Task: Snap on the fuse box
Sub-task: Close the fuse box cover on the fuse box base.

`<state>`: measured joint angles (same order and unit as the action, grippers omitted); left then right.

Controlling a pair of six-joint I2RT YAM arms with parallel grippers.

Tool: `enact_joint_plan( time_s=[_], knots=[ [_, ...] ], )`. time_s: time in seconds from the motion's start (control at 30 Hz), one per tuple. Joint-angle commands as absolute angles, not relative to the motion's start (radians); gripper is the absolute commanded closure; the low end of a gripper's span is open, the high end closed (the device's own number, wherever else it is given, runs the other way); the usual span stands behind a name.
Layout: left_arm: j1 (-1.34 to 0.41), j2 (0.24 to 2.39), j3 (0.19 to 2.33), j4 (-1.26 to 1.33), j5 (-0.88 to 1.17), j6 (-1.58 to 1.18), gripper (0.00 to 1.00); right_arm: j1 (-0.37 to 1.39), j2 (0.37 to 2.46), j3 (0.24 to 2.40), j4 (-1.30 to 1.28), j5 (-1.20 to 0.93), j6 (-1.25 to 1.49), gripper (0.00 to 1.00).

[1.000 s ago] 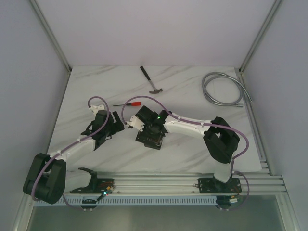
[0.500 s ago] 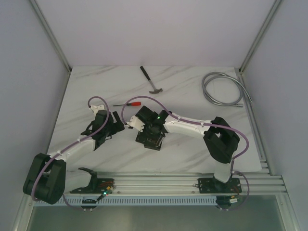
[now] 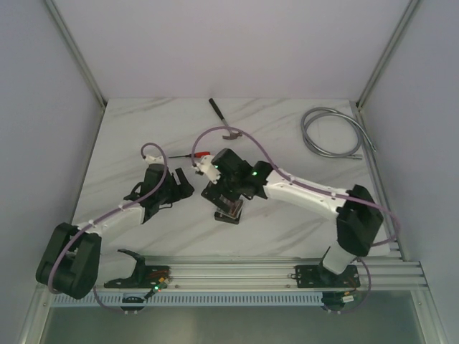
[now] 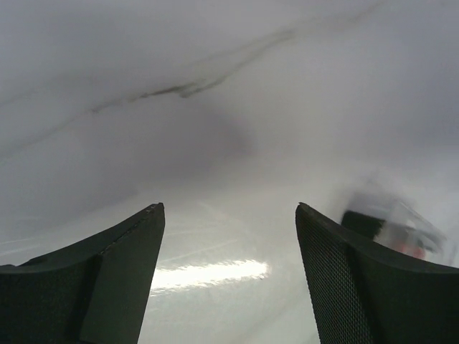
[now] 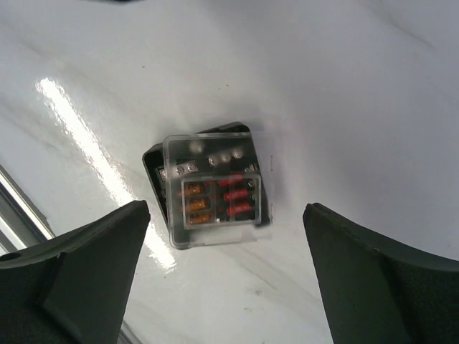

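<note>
fuse box [image 5: 208, 192] on table [image 3: 143, 136] | hammer [image 3: 224, 120] behind it | coiled hose [image 3: 305, 132] back-right

Hammer [image 3: 221, 116], red-handled screwdriver [image 3: 199, 154] and coiled grey hose [image 3: 304, 130] lie on the marble table [image 3: 287, 211].

Bare table [image 5: 344, 107] all round fuse box [image 5: 208, 188]; nothing btwn it & right gripper [image 5: 226, 206] above. Left gripper [image 3: 186, 180] near on its left, screwdriver [image 3: 196, 154] just behind both.
</note>
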<state>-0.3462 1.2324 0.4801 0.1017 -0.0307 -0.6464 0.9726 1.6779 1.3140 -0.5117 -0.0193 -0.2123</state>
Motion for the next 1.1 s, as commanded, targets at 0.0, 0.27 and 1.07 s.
enact_joint_plan(
  time_s=[0.0, 0.27, 1.07],
  knots=[
    [-0.390, 1.239, 0.489, 0.162, 0.124, -0.630, 0.20, 0.956, 1.563, 1.221, -0.434, 0.067, 0.023, 0.07],
    [-0.495, 1.227, 0.513, 0.172, 0.182, -0.632, 0.26, 0.945, 1.373, 0.991, -0.285, 0.246, 0.430, 0.29],
    [-0.623, 1.438, 0.630, 0.170, 0.215, -0.636, 0.38, 0.944, 1.386, 0.666, 0.043, 0.232, 0.901, 0.52]
  ],
)
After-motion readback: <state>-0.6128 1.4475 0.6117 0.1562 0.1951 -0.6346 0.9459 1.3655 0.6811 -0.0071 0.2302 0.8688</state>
